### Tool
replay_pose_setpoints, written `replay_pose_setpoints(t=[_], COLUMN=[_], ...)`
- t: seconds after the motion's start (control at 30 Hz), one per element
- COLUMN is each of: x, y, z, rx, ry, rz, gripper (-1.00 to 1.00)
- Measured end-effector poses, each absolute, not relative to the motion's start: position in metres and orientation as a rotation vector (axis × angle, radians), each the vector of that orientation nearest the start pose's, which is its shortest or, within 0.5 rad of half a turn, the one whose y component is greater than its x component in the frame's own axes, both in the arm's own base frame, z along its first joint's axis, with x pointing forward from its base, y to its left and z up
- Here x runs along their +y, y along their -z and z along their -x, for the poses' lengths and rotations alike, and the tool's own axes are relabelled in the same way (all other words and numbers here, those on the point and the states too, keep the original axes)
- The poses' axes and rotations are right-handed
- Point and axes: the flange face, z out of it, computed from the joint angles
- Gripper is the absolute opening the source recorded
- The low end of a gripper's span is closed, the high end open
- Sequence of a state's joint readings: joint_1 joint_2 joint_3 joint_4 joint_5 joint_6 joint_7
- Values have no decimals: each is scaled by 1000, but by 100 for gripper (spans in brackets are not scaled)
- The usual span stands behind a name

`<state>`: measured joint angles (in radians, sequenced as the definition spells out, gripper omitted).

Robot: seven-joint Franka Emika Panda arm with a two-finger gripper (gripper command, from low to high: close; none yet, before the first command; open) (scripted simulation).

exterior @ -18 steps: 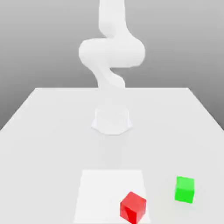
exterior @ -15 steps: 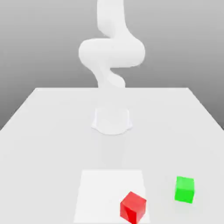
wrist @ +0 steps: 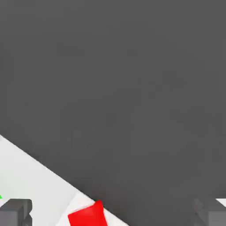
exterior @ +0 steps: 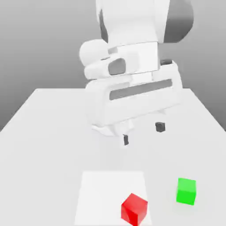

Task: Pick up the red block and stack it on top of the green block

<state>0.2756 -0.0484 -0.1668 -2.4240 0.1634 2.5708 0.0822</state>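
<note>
The red block (exterior: 134,208) lies near the table's front edge, on a paler square patch (exterior: 101,194). To its right in the exterior view, apart from it, sits the green block (exterior: 186,191). My gripper (exterior: 143,133) hangs open well above the table, behind both blocks, its two dark fingertips (exterior: 160,127) spread wide with nothing between them. In the hand view the red block (wrist: 88,215) appears between the two fingertips (wrist: 16,212), at the table's edge, and a sliver of the green block (wrist: 1,197) is visible.
The white table (exterior: 44,145) spreads wide around the blocks. The arm's large white hand and wrist (exterior: 132,88) fill the space above the table's middle. In the hand view dark floor lies beyond the table's edge (wrist: 39,164).
The hand has swung forward and down into the exterior view, now large over the table's middle. Both blocks lie where they were.
</note>
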Motion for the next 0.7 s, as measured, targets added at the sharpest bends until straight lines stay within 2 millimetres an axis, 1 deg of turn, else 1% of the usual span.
replay_pose_setpoints(t=[0.07,0.23,0.3,0.4,0.43,0.6,0.63,0.67,0.7], x=[58,56,56,56,56,56,56,56,56], y=[-308,-223,-195,-155,-148,-148,-144,-149,-158], z=[-494,-479,-477,-476,-475,-475,-475,-475,-476], rx=[53,-178,-215,-224,-224,-224,-223,-225,-226], ry=[204,33,10,2,1,-2,-2,-1,0], rz=[3037,3122,3132,3134,3134,3134,3134,3134,3134], gripper=[0,0,0,0,-100,-100,-100,-100,-100])
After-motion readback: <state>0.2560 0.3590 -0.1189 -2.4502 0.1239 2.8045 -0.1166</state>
